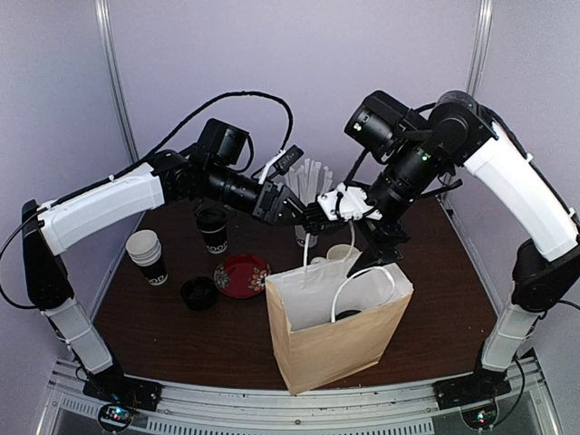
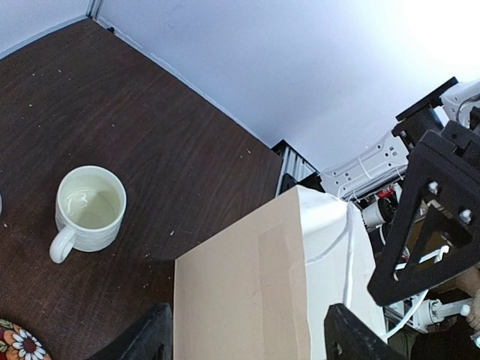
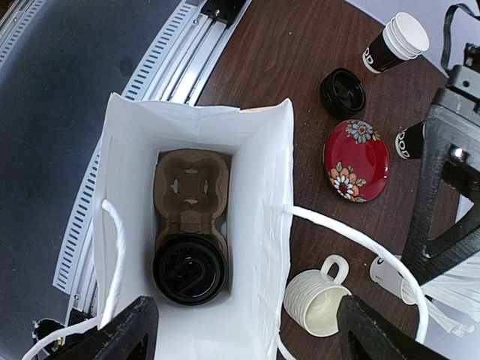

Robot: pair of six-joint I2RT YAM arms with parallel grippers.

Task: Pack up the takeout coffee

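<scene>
One takeout coffee (image 3: 189,270) with a black lid sits in the right-hand slot of a brown cardboard carrier (image 3: 191,184) at the bottom of the brown paper bag (image 1: 331,340). The carrier's other slot holds nothing. My right gripper (image 3: 244,330) hovers open above the bag's mouth, empty. My left gripper (image 2: 251,337) is open beside the bag's far upper edge (image 2: 300,247), holding nothing. On the table behind the left arm stands a lidded black-banded cup (image 1: 213,228). A loose black lid (image 1: 198,292) lies near it.
A stack of empty paper cups (image 1: 148,256) stands at the left. A red flowered plate (image 1: 242,275) lies beside the lid. The cream mug (image 3: 319,300) and a cup of white straws (image 1: 308,181) stand just behind the bag. The bag's white handles (image 1: 362,285) arch over its mouth.
</scene>
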